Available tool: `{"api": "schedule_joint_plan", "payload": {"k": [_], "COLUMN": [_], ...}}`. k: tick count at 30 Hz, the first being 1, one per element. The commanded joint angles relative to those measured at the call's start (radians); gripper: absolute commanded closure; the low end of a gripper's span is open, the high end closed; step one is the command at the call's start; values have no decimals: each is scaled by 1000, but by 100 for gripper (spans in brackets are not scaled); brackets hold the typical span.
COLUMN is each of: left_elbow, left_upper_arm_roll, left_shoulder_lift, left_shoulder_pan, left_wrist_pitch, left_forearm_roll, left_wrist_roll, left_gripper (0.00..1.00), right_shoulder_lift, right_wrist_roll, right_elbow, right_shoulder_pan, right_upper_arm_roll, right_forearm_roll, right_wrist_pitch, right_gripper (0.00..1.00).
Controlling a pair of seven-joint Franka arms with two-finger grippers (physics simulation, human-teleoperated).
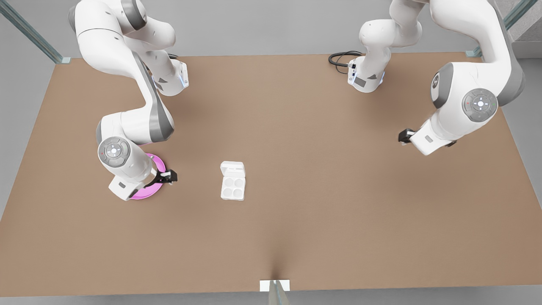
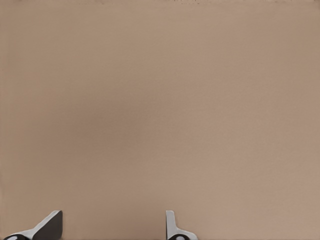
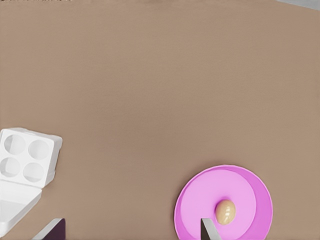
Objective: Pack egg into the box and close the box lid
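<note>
Nearest the front camera, the open egg carton lies flat on the brown surface, its four round cups empty and facing up. The box lid is folded back flat on the far side of the tray, and both show again in the right wrist view.

Off toward the front view's left, the right hand hovers at the edge of the pink plate, between plate and carton, and there's a clear gap between its two dark fingers, so it's spread wide and holding nothing. The egg, tan and small, lies on the plate near its middle, just beside one fingertip and well apart from the carton.

Farther back, over on the front view's right, the left hand waits above bare surface, well apart from everything. Its fingers stand wide apart too, empty.
</note>
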Motion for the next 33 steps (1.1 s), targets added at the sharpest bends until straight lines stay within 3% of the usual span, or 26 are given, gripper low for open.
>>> {"api": "schedule_joint_plan", "payload": {"k": [1,6,7,10,14,16,22,27,33], "left_elbow": [1,1,1,0,-1,1,1,1,1], "left_upper_arm_roll": [0,0,0,0,0,0,1,1,1], "left_shoulder_lift": [-2,-1,-1,-1,8,8,8,7,7], "left_shoulder_pan": [-4,-4,-4,-4,-4,-4,-4,-4,-4], "left_wrist_pitch": [68,68,63,63,54,54,53,48,48], "left_forearm_roll": [19,19,19,19,17,17,17,16,16], "left_wrist_roll": [76,76,76,77,77,77,77,79,77], "left_gripper": [0,0,0,0,0,0,0,0,0], "right_shoulder_lift": [1,33,150,173,43,44,43,6,10], "right_wrist_roll": [48,74,61,50,65,65,50,-127,-252], "right_elbow": [0,4,13,-151,-469,-516,-515,-543,-523], "right_shoulder_pan": [0,59,-23,-81,-139,-145,-162,-377,-451], "right_upper_arm_roll": [0,-1,-4,-4,2,3,9,71,71], "right_forearm_roll": [0,-2,3,-3,0,1,3,1,-10], "right_wrist_pitch": [11,-91,-94,223,508,585,591,577,588], "right_gripper": [0,0,0,0,0,0,0,0,0]}}
